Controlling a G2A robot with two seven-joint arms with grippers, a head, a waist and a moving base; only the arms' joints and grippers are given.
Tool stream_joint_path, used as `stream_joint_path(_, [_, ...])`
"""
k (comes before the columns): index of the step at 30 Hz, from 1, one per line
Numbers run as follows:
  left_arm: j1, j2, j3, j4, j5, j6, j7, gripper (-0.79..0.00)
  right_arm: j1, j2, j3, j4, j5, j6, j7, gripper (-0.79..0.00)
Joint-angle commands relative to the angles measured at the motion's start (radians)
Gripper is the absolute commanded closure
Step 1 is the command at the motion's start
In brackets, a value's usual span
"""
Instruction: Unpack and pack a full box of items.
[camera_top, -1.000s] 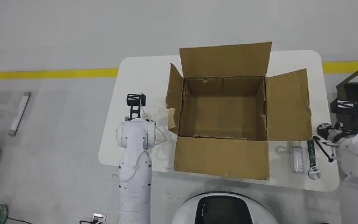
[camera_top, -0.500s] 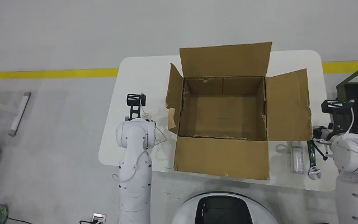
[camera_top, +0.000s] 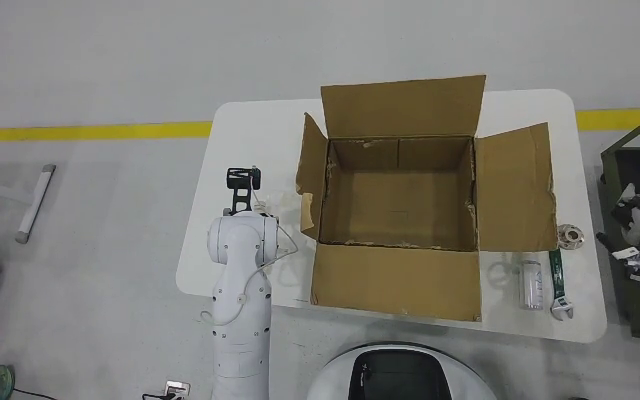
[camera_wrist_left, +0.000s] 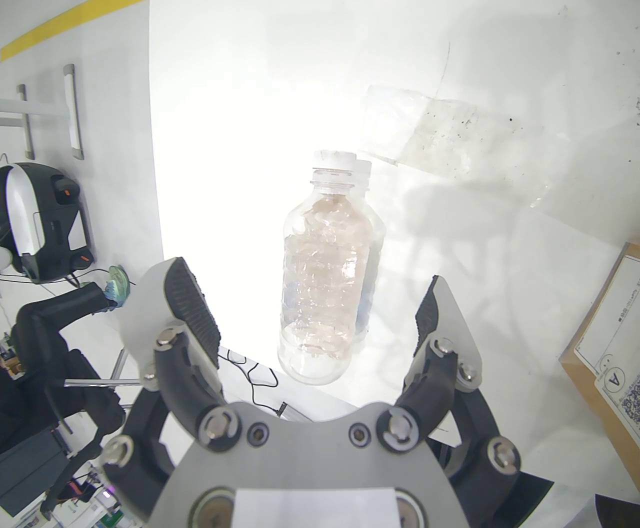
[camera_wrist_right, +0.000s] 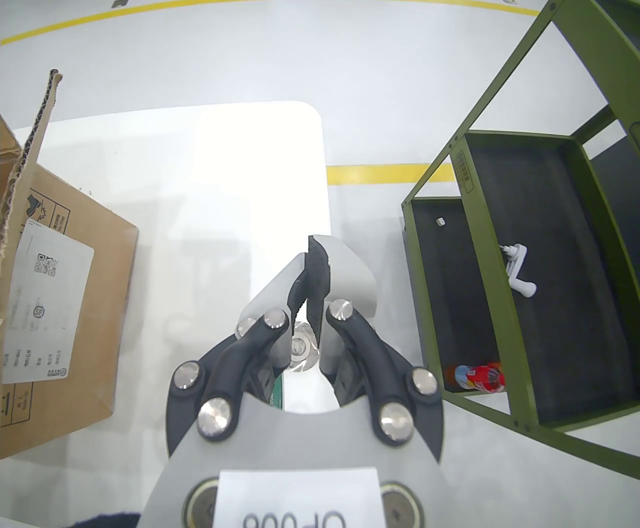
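1. Over the left part of the white rounded table (camera_top: 260, 130), the left gripper (camera_wrist_left: 305, 274) hangs with its two fingers spread wide apart, and it grips nothing.
2. Under the gap between these fingers shows a clear plastic bottle (camera_wrist_left: 325, 280) with a white cap. It touches neither finger, and its cap points away from the gripper. Whether it rests flat on the table, I cannot tell.
3. Near this place, toward the middle of the table, stands the large brown cardboard box (camera_top: 400, 105) with its four flaps folded outward.
4. By the right side of the table, the right gripper (camera_wrist_right: 311, 255) has its fingers pressed together, and nothing is held between them.
5. Behind these fingers a small round metal flange (camera_top: 570, 236) lies on the table, near the right flap of the box.
6. Closer to the robot lie another clear plastic bottle (camera_top: 532, 282) and, just beside it, a green-handled wrench (camera_top: 558, 285).
7. Beyond the table edge stands an olive-green metal shelf cart (camera_wrist_right: 500, 165) with black trays.
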Motion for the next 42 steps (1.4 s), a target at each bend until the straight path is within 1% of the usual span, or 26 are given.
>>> stream_joint_path(1, [0.0, 0.0, 0.0, 0.0, 0.0, 0.0, 0.0, -0.785, 0.002, 0.0, -0.001, 0.001, 0.0, 0.0, 0.003, 0.0])
stream_joint_path(6, [0.0, 0.0, 0.0, 0.0, 0.0, 0.0, 0.0, -0.785, 0.001, 0.0, -0.001, 0.001, 0.002, 0.002, -0.002, 0.0])
stream_joint_path(7, [0.0, 0.0, 0.0, 0.0, 0.0, 0.0, 0.0, -0.785, -0.005, -0.001, -0.002, -0.001, 0.006, 0.009, -0.038, 0.0])
stream_joint_path(9, [0.0, 0.0, 0.0, 0.0, 0.0, 0.0, 0.0, -0.785, -0.014, -0.003, -0.007, 0.01, 0.006, 0.039, -0.152, 0.0])
stream_joint_path(10, [0.0, 0.0, 0.0, 0.0, 0.0, 0.0, 0.0, -0.785, -0.012, -0.006, -0.009, 0.014, 0.03, 0.067, -0.208, 0.0])
stream_joint_path(13, [0.0, 0.0, 0.0, 0.0, 0.0, 0.0, 0.0, -0.785, -0.01, -0.01, -0.008, 0.026, 0.069, 0.086, -0.432, 0.0])
stream_joint_path(14, [0.0, 0.0, 0.0, 0.0, 0.0, 0.0, 0.0, -0.785, -0.013, -0.011, -0.012, 0.037, 0.107, 0.073, -0.495, 0.0])
stream_joint_path(16, [0.0, 0.0, 0.0, 0.0, 0.0, 0.0, 0.0, -0.785, -0.026, -0.011, -0.014, 0.065, 0.101, 0.031, -0.611, 0.0])
stream_joint_path(19, [0.0, 0.0, 0.0, 0.0, 0.0, 0.0, 0.0, -0.785, -0.036, -0.009, -0.034, 0.109, 0.043, 0.01, -0.731, 0.0])
stream_joint_path(21, [0.003, 0.0, 0.0, -0.001, -0.002, 0.0, 0.009, -0.785, -0.036, -0.01, -0.051, 0.127, 0.059, 0.016, -0.764, 0.0])
stream_joint_path(22, [0.014, 0.001, -0.002, -0.003, -0.012, -0.007, 0.033, -0.785, -0.039, -0.01, -0.057, 0.128, 0.052, 0.01, -0.776, 0.0])
stream_joint_path(24, [0.028, 0.005, -0.011, -0.006, -0.016, -0.04, 0.05, -0.785, -0.046, -0.009, -0.07, 0.133, 0.038, 0.012, -0.783, 0.0])
stream_joint_path(30, [0.063, 0.019, -0.061, -0.044, -0.042, -0.158, 0.001, -0.785, -0.054, -0.005, -0.096, 0.141, -0.013, 0.009, -0.788, 0.0])
stream_joint_path(32, [0.072, 0.024, -0.081, -0.05, -0.038, -0.177, 0.006, -0.785, -0.048, -0.004, -0.099, 0.148, -0.01, 0.018, -0.782, 0.0])
stream_joint_path(33, [0.075, 0.025, -0.095, -0.043, -0.069, -0.181, -0.002, -0.785, -0.046, -0.003, -0.1, 0.151, -0.007, 0.019, -0.78, 0.0])
stream_joint_path(35, [0.077, 0.029, -0.113, -0.036, -0.096, -0.217, 0.003, -0.785, -0.044, -0.002, -0.101, 0.155, -0.005, 0.018, -0.778, 0.0])
stream_joint_path(38, [0.096, 0.037, -0.122, -0.014, -0.101, -0.269, 0.049, -0.785, -0.044, 0.0, -0.102, 0.158, -0.004, 0.013, -0.775, 0.0])
stream_joint_path(42, [0.102, 0.042, -0.138, 0.017, -0.15, -0.289, 0.054, -0.785, -0.043, 0.003, -0.103, 0.164, -0.003, 0.012, -0.774, 0.0])
